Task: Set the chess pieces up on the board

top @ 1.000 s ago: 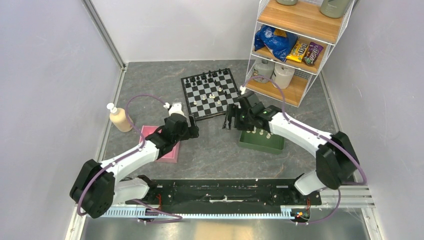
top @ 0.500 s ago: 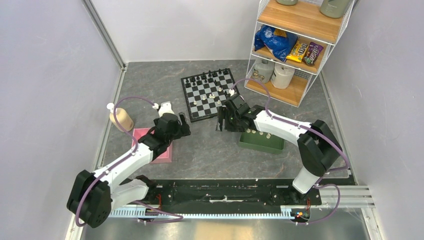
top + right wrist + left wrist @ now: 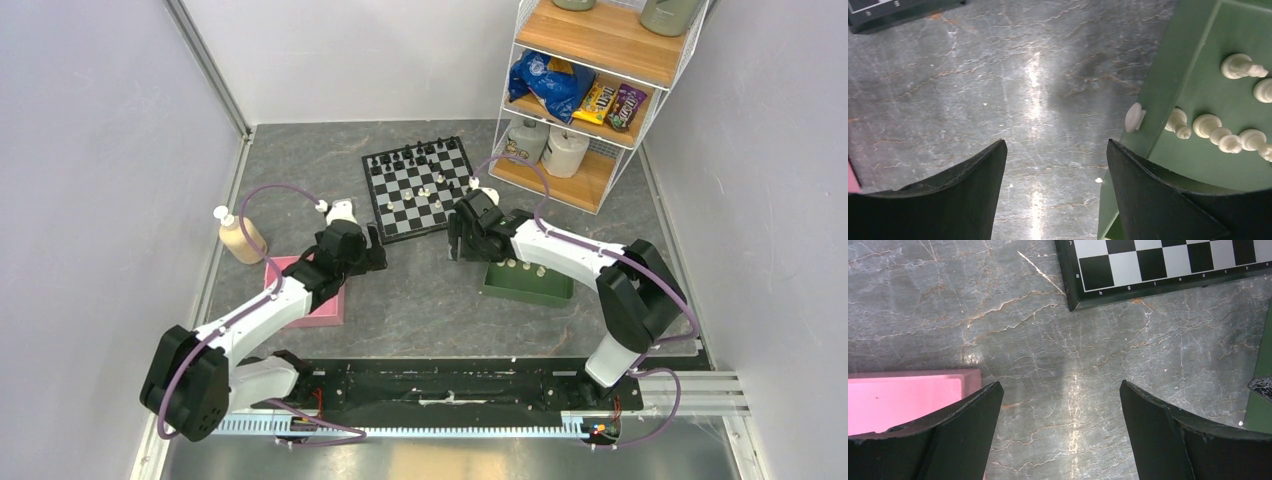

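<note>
My right pincer [image 3: 1056,145] is wide apart with nothing in it, and the white chess pieces [image 3: 1215,131] wait just to its right in the green tray [image 3: 1168,75], much closer to it than to my left pincer [image 3: 1060,385], with the board [image 3: 440,222] on its far side.

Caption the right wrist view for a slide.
Right gripper open and empty over the grey tabletop, green tray of cream-white chess pieces at right, the board cornering top left.
</note>
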`<state>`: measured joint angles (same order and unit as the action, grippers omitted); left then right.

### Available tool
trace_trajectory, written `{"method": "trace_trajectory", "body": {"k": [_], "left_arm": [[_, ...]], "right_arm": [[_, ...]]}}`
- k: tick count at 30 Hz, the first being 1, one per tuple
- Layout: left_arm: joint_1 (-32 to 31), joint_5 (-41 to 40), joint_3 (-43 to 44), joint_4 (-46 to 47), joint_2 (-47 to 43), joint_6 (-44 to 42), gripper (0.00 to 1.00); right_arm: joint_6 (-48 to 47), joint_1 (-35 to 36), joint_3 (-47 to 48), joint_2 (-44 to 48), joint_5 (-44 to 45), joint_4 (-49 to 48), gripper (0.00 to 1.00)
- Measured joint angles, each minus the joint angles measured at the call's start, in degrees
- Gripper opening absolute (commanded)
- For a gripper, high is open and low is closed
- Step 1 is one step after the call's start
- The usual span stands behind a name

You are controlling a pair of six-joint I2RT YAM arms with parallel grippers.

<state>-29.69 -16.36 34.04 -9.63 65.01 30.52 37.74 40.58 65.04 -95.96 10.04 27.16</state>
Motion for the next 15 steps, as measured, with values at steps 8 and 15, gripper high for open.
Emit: {"method": "trace_trajectory", "body": {"k": [8, 15], "left_arm": [[0.00, 0.63, 1.44, 0.76, 3.08, -0.39, 0.97], [0.55, 2.19, 2.78, 3.41, 7.43, -0.39, 0.98]], "right_arm": [[-1.27, -3.34, -2.62, 2.69, 1.40, 1.29, 0.81], [-2.32, -6.25, -1.44, 2.19, 0.76, 1.97, 0.84]]}}
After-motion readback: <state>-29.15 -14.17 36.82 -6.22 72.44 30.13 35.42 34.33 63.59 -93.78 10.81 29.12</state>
